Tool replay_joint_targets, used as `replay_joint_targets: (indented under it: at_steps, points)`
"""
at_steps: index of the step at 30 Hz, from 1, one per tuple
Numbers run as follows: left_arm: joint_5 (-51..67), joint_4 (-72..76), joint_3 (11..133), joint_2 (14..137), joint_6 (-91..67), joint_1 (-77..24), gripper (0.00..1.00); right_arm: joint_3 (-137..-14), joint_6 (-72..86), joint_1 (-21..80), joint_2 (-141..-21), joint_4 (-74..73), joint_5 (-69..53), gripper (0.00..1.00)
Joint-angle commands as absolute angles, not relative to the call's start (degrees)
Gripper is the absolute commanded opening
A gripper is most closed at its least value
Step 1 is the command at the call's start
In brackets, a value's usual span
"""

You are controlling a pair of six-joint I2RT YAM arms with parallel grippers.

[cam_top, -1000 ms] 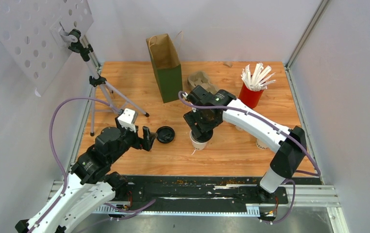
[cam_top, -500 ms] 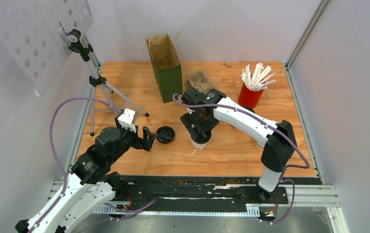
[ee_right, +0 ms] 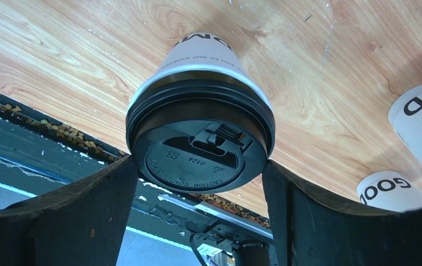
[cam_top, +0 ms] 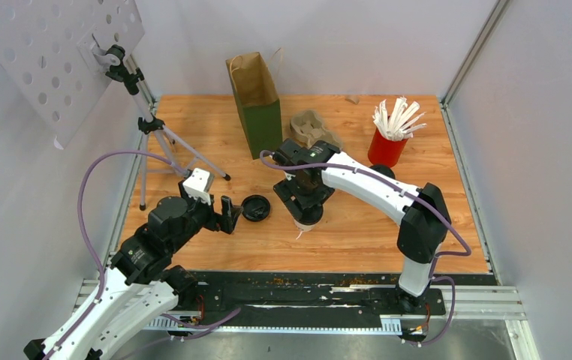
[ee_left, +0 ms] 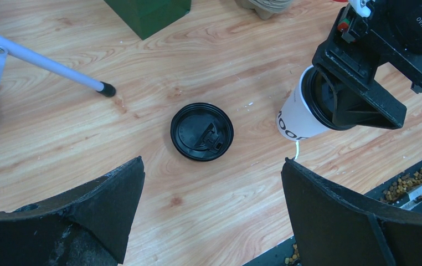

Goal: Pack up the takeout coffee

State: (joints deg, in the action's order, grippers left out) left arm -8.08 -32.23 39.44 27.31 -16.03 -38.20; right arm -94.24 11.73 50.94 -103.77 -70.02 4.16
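Top view: a small white paper cup (cam_top: 302,220) with dark print and a black lid set on it but not yet fitted stands at the middle of the frame under the right gripper (cam_top: 304,210). A loose round black plastic lid (cam_top: 256,208) lies just left of it, near the left gripper (cam_top: 227,214).

Left wrist view: the left gripper (ee_left: 213,168) is spread wide and holds nothing. The loose round black plastic lid (ee_left: 201,131) lies at centre.

Right wrist view: the right gripper (ee_right: 199,165) has its fingers close on either side of the lid's rim; I cannot tell whether they grip it.
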Motion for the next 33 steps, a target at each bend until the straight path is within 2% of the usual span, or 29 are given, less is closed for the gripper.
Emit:
replay_joint_targets:
  at_steps: [1, 11, 18, 26, 33]
  points:
    - [-8.7, -30.6, 39.6, 27.1, -14.5, -38.0, 1.00, -95.6, 11.7, 51.2, -104.6, -69.1, 5.2, 0.83]
    - [-8.5, -30.8, 39.5, 27.1, -14.6, -38.0, 1.00, -97.1, 11.1, 51.4, -102.7, -68.6, 5.1, 0.86]
    - [-8.4, -30.9, 39.5, 27.3, -14.9, -38.0, 1.00, -97.8, 10.4, 51.4, -102.4, -68.0, 5.5, 0.81]
    - [-8.5, -30.9, 39.4, 27.5, -14.9, -38.0, 1.00, -97.8, 10.0, 51.4, -102.8, -66.9, 5.4, 0.80]
    - [-8.4, -31.1, 39.5, 27.7, -14.7, -38.0, 1.00, -98.0, 9.9, 51.4, -103.0, -67.1, 5.4, 0.85]
